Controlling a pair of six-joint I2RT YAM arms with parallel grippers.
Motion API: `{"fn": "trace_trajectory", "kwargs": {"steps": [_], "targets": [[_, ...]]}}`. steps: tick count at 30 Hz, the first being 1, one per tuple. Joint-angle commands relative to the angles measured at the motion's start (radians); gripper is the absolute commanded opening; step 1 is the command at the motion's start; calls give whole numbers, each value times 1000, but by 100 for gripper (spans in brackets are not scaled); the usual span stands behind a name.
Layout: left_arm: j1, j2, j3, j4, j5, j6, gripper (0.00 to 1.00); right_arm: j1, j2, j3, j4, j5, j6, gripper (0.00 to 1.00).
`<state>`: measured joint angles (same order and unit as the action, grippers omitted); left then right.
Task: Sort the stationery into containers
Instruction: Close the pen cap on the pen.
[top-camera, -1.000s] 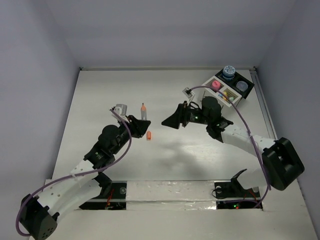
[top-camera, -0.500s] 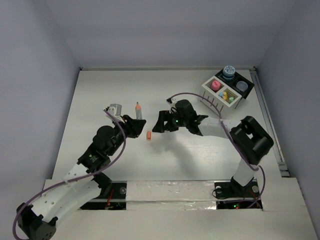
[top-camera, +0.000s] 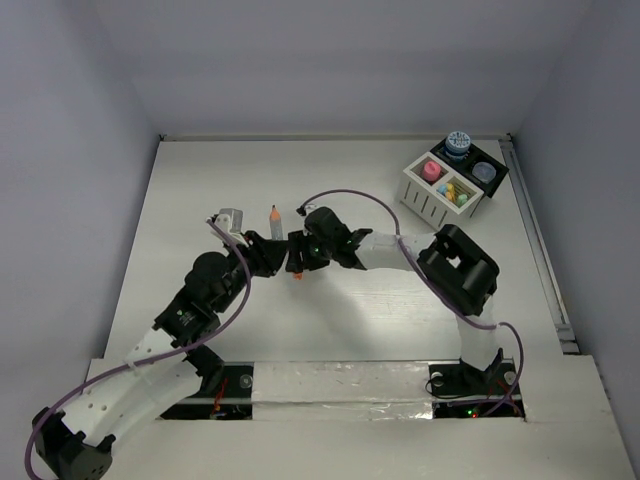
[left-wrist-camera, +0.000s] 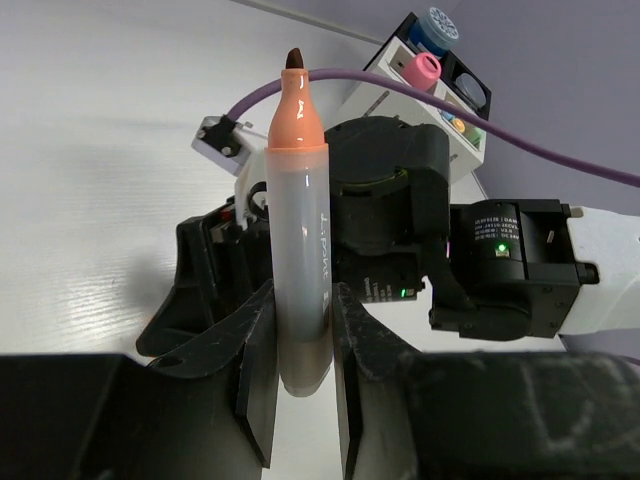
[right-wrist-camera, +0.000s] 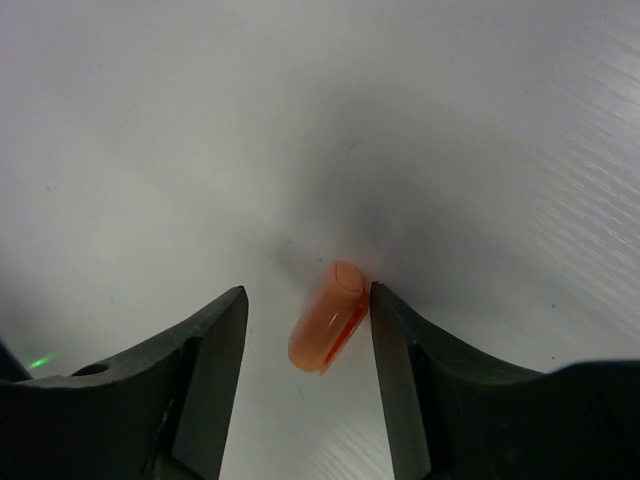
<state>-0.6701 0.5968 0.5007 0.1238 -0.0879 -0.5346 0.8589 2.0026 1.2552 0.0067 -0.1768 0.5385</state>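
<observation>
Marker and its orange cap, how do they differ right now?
The marker is long, with a grey barrel and an orange neck; the cap is a short, all-orange stub. The marker is clamped in the left gripper, held off the table; the cap lies on the table, loose between the open fingers of the right gripper. Both share the same orange.

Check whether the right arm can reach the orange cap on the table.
Probably yes: the right gripper straddles the orange cap on the table, jaws open, nothing between. The left gripper, shut on the marker, sits close but off to the side.
</observation>
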Motion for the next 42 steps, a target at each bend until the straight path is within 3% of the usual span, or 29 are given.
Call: {"fn": "trace_trajectory", "kwargs": {"steps": [1, 5, 8, 9, 12, 19, 24, 29, 42], "targets": [[6, -6, 30, 36, -9, 16, 0, 40, 28, 58, -108, 123, -40, 57], [6, -26, 25, 33, -18, 15, 0, 51, 39, 64, -122, 157, -41, 49], [6, -20, 22, 27, -15, 13, 0, 51, 41, 62, -129, 171, -48, 33], [6, -19, 21, 25, -13, 12, 0, 51, 38, 59, -129, 174, -49, 16], [6, -14, 13, 33, -4, 7, 0, 51, 2, 35, -110, 218, -35, 0], [6, 66, -39, 161, 92, -34, 0, -15, -216, -49, 22, 293, -98, 0], [6, 109, -56, 315, 250, -74, 0, -174, -424, -149, 211, 65, -86, 0], [6, 173, -59, 514, 401, -168, 0, -253, -562, -177, 375, -33, -25, 0], [15, 258, -2, 629, 478, -228, 0, -262, -554, -180, 743, -245, 280, 0]]}}
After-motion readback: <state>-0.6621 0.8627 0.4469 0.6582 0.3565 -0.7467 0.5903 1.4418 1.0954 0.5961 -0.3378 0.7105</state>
